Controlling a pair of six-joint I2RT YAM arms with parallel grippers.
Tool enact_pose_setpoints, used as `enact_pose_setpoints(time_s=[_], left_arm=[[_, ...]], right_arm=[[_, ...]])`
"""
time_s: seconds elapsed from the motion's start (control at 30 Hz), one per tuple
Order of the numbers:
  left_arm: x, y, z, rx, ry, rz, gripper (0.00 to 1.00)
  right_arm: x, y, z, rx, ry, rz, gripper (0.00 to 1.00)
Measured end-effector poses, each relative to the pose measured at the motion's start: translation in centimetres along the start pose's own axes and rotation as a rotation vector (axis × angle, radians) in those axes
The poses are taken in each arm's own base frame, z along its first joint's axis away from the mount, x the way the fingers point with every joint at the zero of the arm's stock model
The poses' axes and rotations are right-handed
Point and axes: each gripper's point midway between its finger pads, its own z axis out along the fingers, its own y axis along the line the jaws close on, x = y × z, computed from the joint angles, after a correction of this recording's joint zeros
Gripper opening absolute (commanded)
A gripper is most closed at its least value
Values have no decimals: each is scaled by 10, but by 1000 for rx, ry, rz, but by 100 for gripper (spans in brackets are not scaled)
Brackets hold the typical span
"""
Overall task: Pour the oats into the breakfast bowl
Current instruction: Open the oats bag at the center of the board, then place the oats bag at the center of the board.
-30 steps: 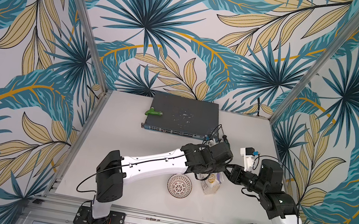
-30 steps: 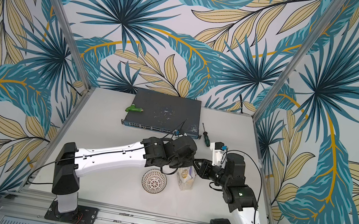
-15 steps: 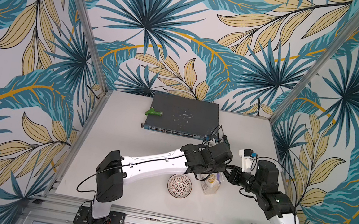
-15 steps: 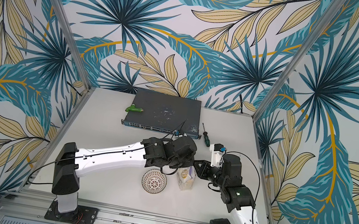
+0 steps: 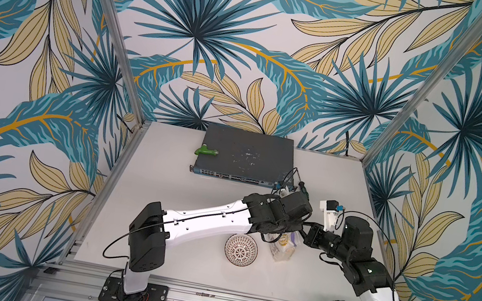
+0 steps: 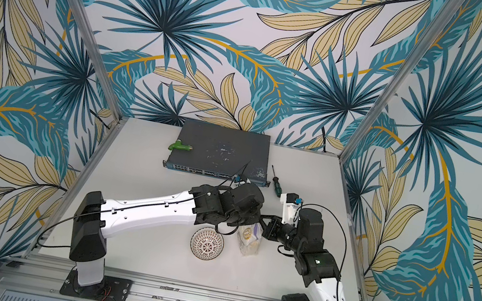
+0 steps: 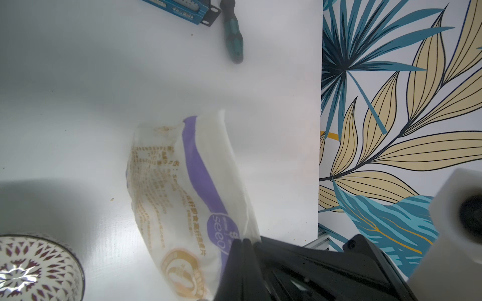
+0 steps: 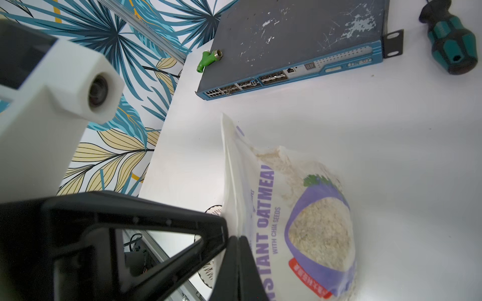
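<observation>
Oats pouch stands upright on white table, just right of patterned bowl. Left fingers closed on its top edge; right fingers clamped on same edge from opp. side. Network switch & screwdriver sit behind.

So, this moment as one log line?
left tool: shut on clear purple-label oats pouch | right tool: shut on pouch | white patterned bowl: empty
</observation>
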Motion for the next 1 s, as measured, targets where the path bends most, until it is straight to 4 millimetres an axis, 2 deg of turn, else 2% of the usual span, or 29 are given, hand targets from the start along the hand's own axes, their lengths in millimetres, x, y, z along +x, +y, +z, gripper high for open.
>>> enact_pose_setpoints(time_s=[0.07,0.2,0.3,0.4,0.63,0.77,0.9,1.0], left_arm=[[-2,2,-1,-6,-6,7,0],[-9,8,-8,-29,-14,31,0],[-21,4,-19,-12,-31,36,0],[-32,-4,-28,19,-43,37,0],[-53,-23,-42,56,-42,68,0],[-67,-35,-40,68,-28,81,0],[-72,-28,-27,23,-5,103,0],[-72,-13,-17,-38,3,124,0]], right_arm=[[-10,-2,-7,56,-25,-16,0],[-41,-7,-31,222,-84,-63,0],[-63,-5,-42,296,-114,-111,0],[-81,-2,-44,324,-141,-157,0],[-85,-11,-36,363,-124,-190,0],[-89,-15,-30,375,-136,-199,0],[-97,-18,-25,382,-169,-206,0],[-103,-19,-16,370,-192,-212,0]])
